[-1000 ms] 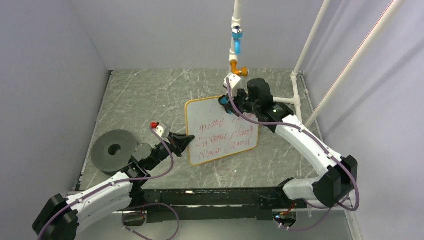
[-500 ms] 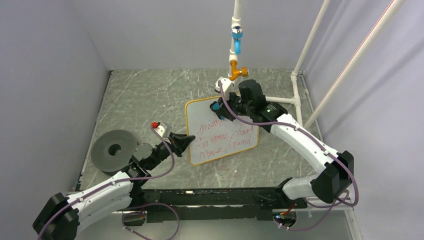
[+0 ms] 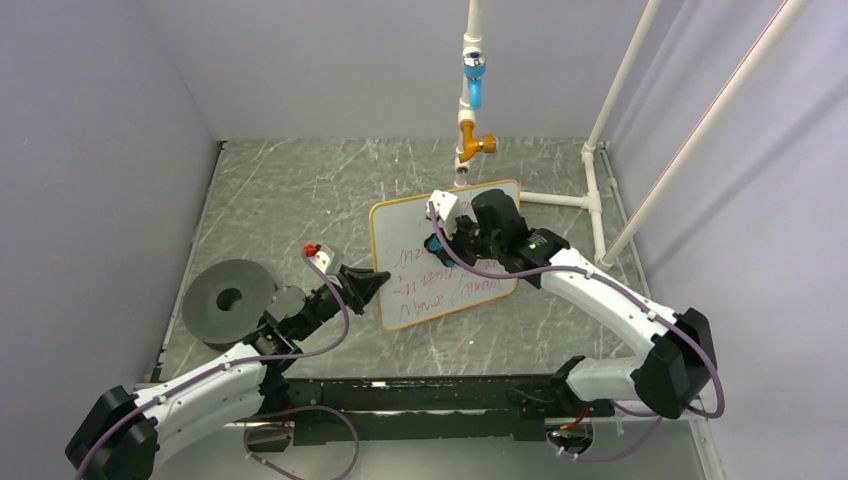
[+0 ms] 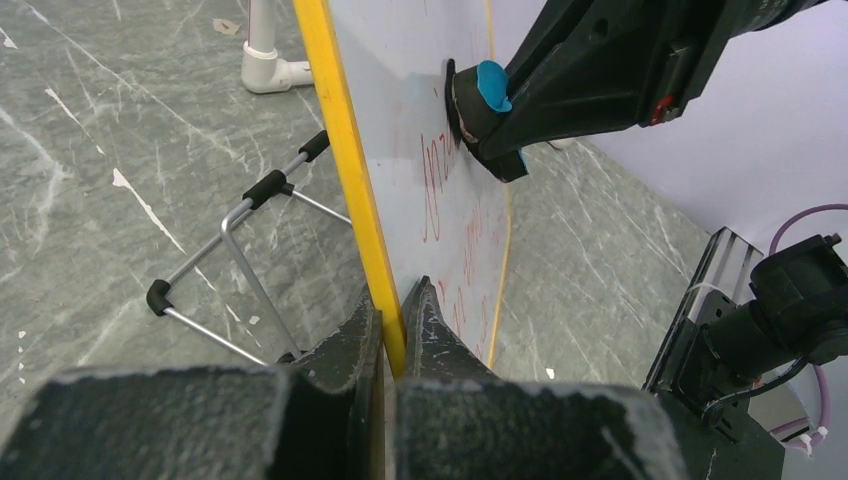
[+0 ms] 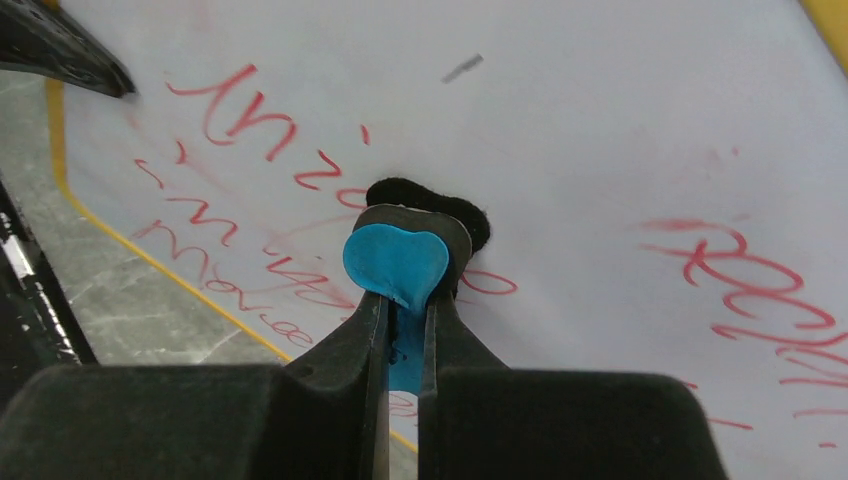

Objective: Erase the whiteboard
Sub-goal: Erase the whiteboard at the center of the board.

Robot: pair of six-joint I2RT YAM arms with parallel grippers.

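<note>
1. White rectangular whiteboard with a thin yellow frame (image 3: 400, 230): stands propped at the middle of the grey marbled tabletop (image 3: 300, 190), its left edge pinched between the closed fingers of the left gripper (image 4: 392, 318).
2. Small blue-and-black eraser (image 5: 396, 262): clamped in the right gripper (image 5: 400, 300), pad pressed to the board's upper-middle face.
3. Red handwriting (image 3: 430, 292): lines run across the board, beside and mainly below the eraser; the right arm is nearer.

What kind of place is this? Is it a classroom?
Likely a robot test booth in a lab, not a classroom. Plain grey walls box in one table, a left arm and right arm are fixed at its edge, and a white pipe frame stands at the back.
</note>
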